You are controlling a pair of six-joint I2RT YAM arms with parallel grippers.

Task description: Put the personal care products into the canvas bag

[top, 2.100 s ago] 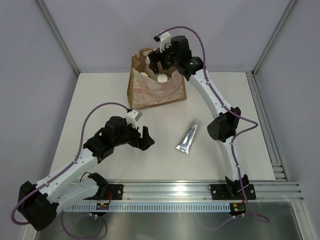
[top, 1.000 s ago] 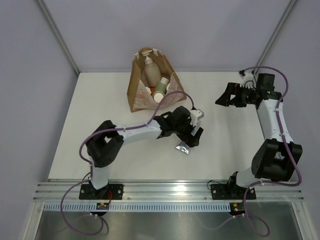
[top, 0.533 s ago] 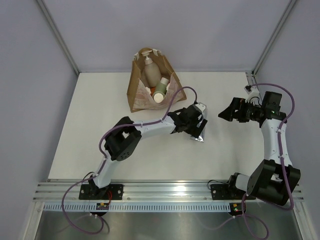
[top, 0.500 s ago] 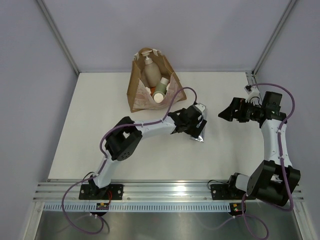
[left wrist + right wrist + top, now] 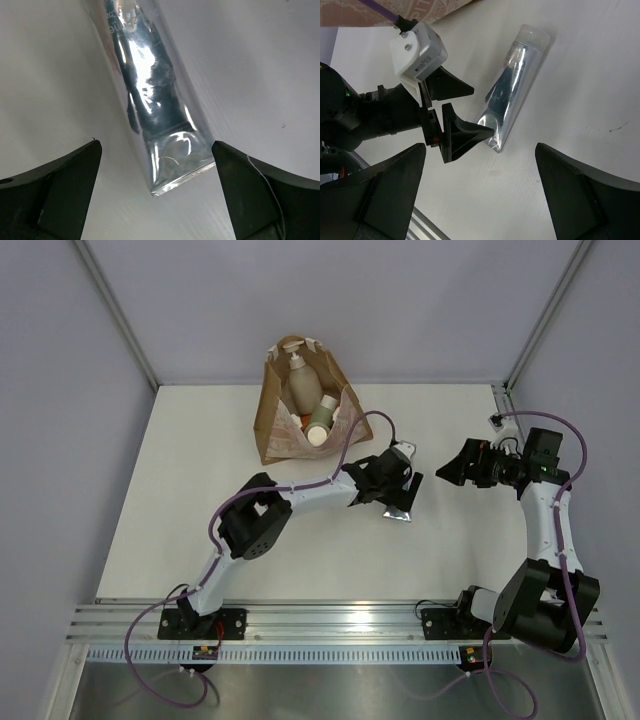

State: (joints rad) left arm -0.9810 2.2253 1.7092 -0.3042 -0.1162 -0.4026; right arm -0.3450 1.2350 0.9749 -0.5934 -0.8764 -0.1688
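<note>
bottles (image 5: pixel 297 380) sit in the canvas bag (image 5: pixel 290 435); only the silver-blue tube (image 5: pixel 150 100) lies on the worktop (image 5: pixel 200 490). the left gripper (image 5: pixel 155 146) gapes at its tail; the right gripper (image 5: pixel 480 147) is open, empty.

From the top camera, my left pincer (image 5: pixel 398 495) covered most of the tube (image 5: pixel 399 515), and I saw only its crimped end. On the left wrist view the tube's cap end ran off the top edge, and its print was too blurred for me to read. The right wrist view cut the bag (image 5: pixel 360 10) to a strip along the top, with its lettering cropped. From above, the bottles (image 5: pixel 298 380) sat half buried in the bag, and I could not count them.
</note>
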